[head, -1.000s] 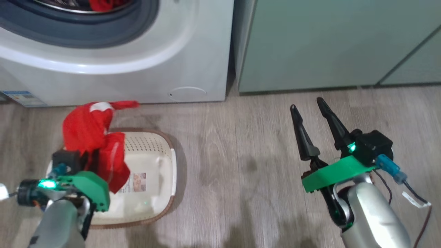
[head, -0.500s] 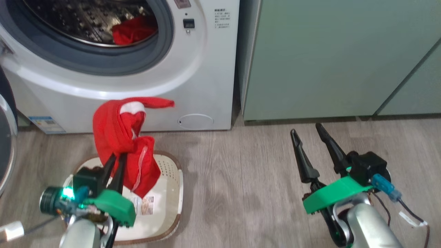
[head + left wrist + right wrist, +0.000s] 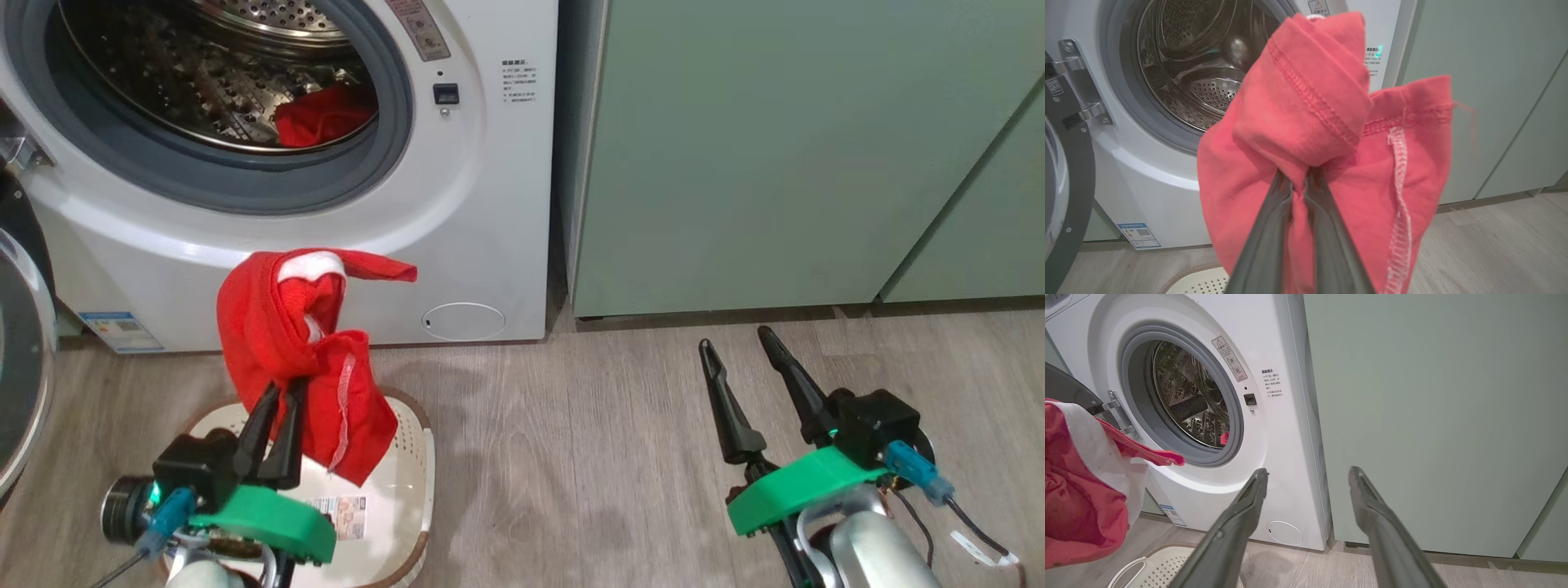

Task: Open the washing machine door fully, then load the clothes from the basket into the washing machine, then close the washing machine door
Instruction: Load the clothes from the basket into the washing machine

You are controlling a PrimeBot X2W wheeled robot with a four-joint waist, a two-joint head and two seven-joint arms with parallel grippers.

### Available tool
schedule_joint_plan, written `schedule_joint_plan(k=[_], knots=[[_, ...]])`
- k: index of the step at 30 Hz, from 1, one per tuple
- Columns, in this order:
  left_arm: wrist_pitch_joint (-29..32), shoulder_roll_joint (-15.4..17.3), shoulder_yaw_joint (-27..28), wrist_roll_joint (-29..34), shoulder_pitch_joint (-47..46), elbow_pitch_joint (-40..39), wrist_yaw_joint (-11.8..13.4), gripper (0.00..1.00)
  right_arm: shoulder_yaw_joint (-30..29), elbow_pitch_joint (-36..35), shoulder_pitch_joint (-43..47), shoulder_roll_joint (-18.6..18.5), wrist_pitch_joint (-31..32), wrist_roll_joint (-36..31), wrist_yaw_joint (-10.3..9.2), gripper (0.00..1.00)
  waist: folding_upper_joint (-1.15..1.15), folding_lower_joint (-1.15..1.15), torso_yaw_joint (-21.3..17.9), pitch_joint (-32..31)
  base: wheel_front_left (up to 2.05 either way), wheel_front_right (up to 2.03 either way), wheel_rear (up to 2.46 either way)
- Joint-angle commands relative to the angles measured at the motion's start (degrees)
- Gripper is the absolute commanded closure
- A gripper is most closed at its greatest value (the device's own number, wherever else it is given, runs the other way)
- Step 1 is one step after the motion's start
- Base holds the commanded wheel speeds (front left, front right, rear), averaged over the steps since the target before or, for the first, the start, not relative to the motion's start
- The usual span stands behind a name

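Before the washing machine (image 3: 482,212), the left gripper (image 3: 283,389) clamps a red garment (image 3: 273,327) in its jaws. The right gripper (image 3: 733,337) holds its jaws wide.

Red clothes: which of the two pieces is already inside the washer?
The red piece lying in the steel drum. The other red garment hangs pinched in the left fingers above the basket.

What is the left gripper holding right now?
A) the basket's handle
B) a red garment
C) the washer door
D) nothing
B: the left gripper is shut on the red garment, which hangs above the basket.
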Motion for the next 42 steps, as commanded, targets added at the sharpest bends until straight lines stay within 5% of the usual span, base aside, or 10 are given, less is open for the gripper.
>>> schedule_joint_plan(k=[1, 24, 32, 42], knots=[[-0.7, -0.2, 2.5, -0.3, -1.4, -2.7, -0.3, 1.00, 1.0, -2.1, -1.1, 0.4, -0.4, -0.1, 0.00, 0.00, 0.00, 0.01, 0.0, 0.1, 0.00, 0.00, 0.00], [-0.7, -0.8, 3.3, -2.1, -3.6, -3.3, -0.3, 1.00, 1.3, -3.0, -2.6, 0.4, -0.4, 0.1, 0.00, 0.00, 0.00, 0.01, -0.2, 3.4, 0.00, 0.00, 0.00], [-0.7, -0.2, 7.3, 0.6, -12.8, -3.8, -1.5, 1.00, 1.5, -4.3, -6.0, 0.4, -0.4, -0.7, 0.00, 0.00, 0.00, 0.01, -0.9, 13.3, 0.00, 0.00, 0.00], [-0.7, 4.5, 12.5, 0.5, -32.1, 1.1, -2.1, 1.00, 2.7, -6.0, -11.5, 0.4, -0.4, -1.4, 0.00, 0.00, 0.00, 0.01, -4.2, 26.3, 0.00, 0.00, 0.00]])
